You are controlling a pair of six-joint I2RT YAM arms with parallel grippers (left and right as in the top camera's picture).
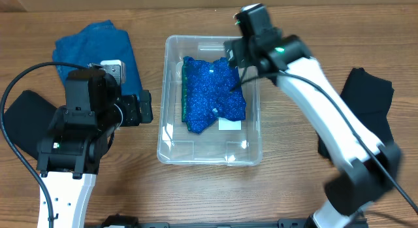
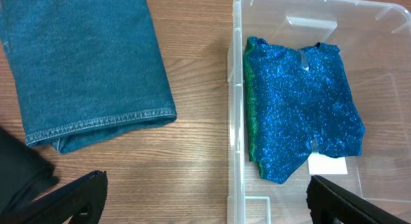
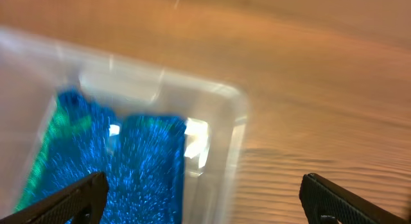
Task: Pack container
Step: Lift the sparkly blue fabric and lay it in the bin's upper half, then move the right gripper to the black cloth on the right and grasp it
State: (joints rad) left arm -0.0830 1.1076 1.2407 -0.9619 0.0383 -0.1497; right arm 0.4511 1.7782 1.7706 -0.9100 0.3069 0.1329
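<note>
Clear container (image 1: 196,149) is looking light, stiff, slick; I'm favouring its 9 o'clock rim for a hold. Left gripper (image 2: 207,180) and right gripper (image 3: 204,180) are both hanging apart, empty.

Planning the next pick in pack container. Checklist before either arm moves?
1. Blue glitter cloth inside the container: ok, it lies flat on the floor, partly over the white label.
2. Left gripper free: ok, open and empty, beside the container's left wall.
3. Right gripper free: ok, open over the far right corner, though the wrist view is blurred.
4. Room in the container: ok, bare floor beside the cloth.
5. Folded denim cloth pickable: ok, on the table left of the container, apart from it.
6. Black cloths folded: cannot tell.
</note>
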